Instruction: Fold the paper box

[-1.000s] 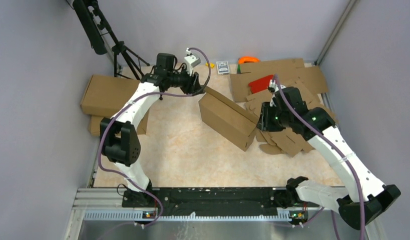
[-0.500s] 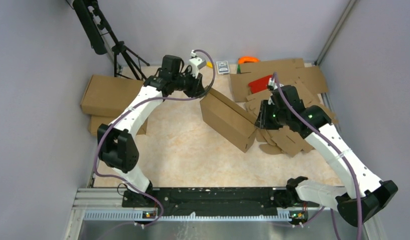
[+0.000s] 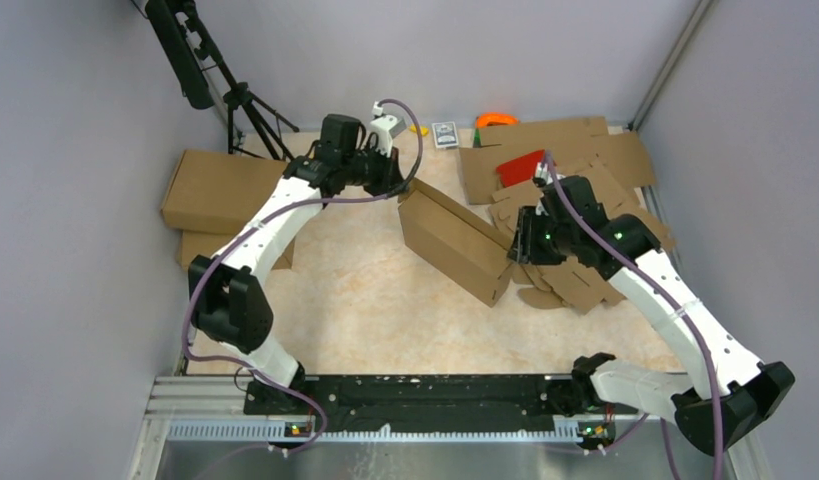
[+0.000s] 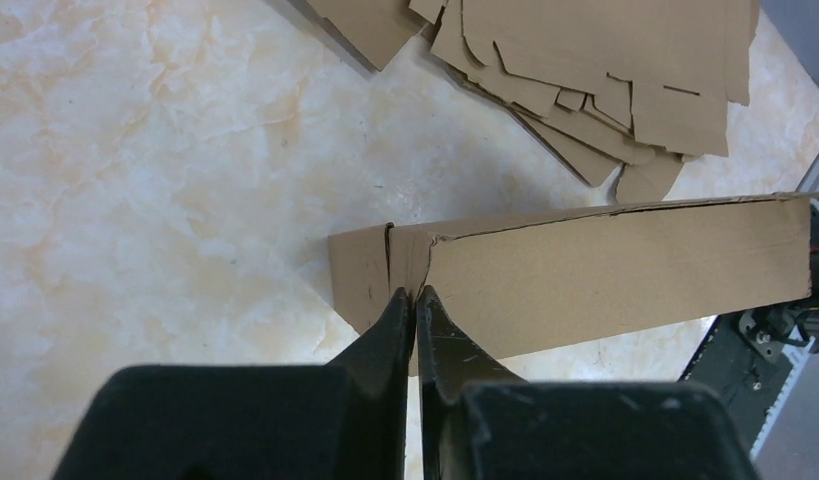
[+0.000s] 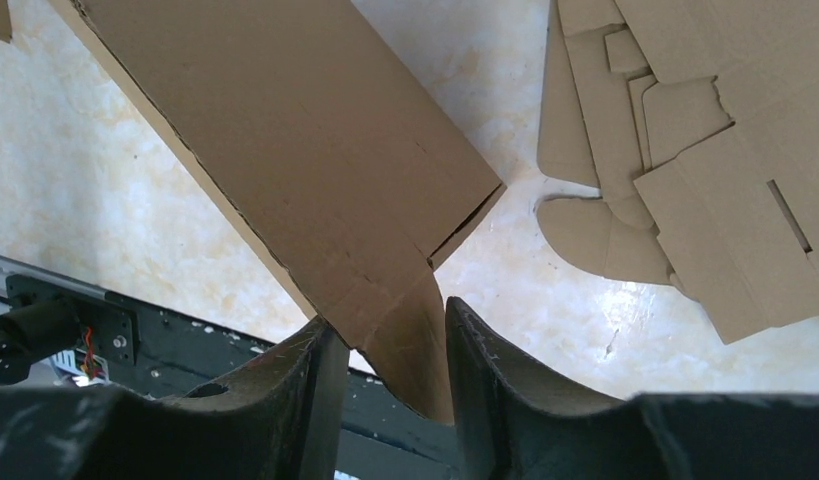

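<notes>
The left jaws have been closed at the far end of the paper box (image 3: 455, 240). Whether cardboard is pinched cannot be told. The right jaws, reopened, straddle an end flap (image 5: 410, 335) — the box, lying mid-tabletop (image 3: 355, 290), is judged nearly folded.

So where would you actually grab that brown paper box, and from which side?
Probably by a thin edge at one short end, not across the body. The paper box looks much wider than a gripper's opening, but a single flap slips between the jaws, as the end flap does at the right gripper. It lies diagonally, so come in from the end, along its length.
</notes>
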Controlling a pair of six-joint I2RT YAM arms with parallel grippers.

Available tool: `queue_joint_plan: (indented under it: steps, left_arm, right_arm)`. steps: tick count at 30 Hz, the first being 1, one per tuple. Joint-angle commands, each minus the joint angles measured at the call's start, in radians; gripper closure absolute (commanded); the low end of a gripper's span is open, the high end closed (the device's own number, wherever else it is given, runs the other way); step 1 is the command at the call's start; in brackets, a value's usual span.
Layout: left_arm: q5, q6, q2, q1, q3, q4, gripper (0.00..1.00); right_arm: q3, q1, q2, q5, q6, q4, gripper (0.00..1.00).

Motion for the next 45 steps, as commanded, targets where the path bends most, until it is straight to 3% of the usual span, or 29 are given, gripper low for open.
queue_joint_plan:
  steps: [1, 7, 20, 34, 38, 42, 45]
  left_arm:
    - [-0.031, -0.094, -0.065, -0.010, -0.021, -0.009, 0.97]
    - [-0.043, -0.170, -0.075, -0.025, -0.022, -0.021, 1.00]
    - [-0.187, -0.168, -0.102, -0.108, -0.107, -0.069, 1.00]
    - [-0.268, -0.213, -0.155, -0.148, -0.152, -0.081, 1.00]
    - [-0.283, -0.237, -0.165, -0.166, -0.163, -0.085, 1.00]
    - [-0.309, -0.264, -0.185, -0.180, -0.171, -0.090, 1.00]
    - [-0.330, -0.278, -0.196, -0.180, -0.172, -0.100, 1.00]
  right_arm:
    - [-0.011, -0.006, -0.038, -0.003, -0.012, -0.013, 0.60]
    - [-0.036, -0.005, -0.052, -0.021, -0.013, -0.012, 0.66]
    - [-0.014, -0.005, -0.058, 0.001, 0.017, 0.006, 0.83]
    - [0.009, -0.005, -0.039, 0.071, 0.187, 0.049, 0.94]
    - [0.007, -0.005, -0.035, 0.127, 0.248, 0.046, 0.92]
    - [0.010, -0.005, -0.026, 0.150, 0.265, 0.039, 0.65]
    - [0.032, -0.005, -0.021, 0.168, 0.247, 0.006, 0.61]
